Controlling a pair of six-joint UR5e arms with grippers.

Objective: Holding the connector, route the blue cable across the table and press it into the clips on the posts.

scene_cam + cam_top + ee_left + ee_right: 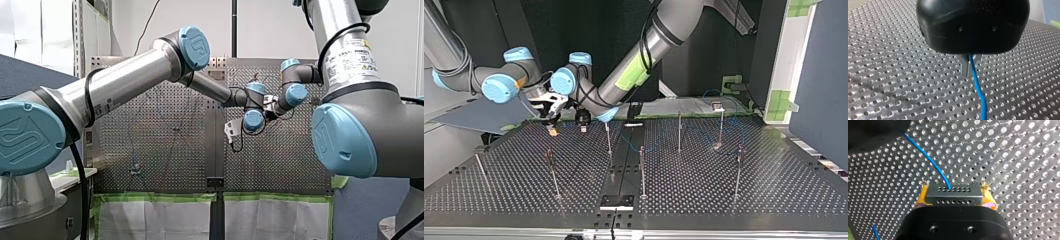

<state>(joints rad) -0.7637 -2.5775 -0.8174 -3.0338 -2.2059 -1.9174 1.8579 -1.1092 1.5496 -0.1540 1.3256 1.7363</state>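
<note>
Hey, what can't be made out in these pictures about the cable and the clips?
Left wrist view: my left gripper's black body hides how it holds the cable.
Top view: the clips on the posts are too small to tell if the cable sits in any.
Front view: the arms hide the connector.

I see my right gripper [553, 131] and my left gripper [583, 128] hanging close side by side, tips just above the perforated table [774, 190]. A thin post [608, 137] stands just beside my left gripper. The blue cable [730, 120] shows faintly among farther posts [721, 125], and runs to both grippers.
</note>
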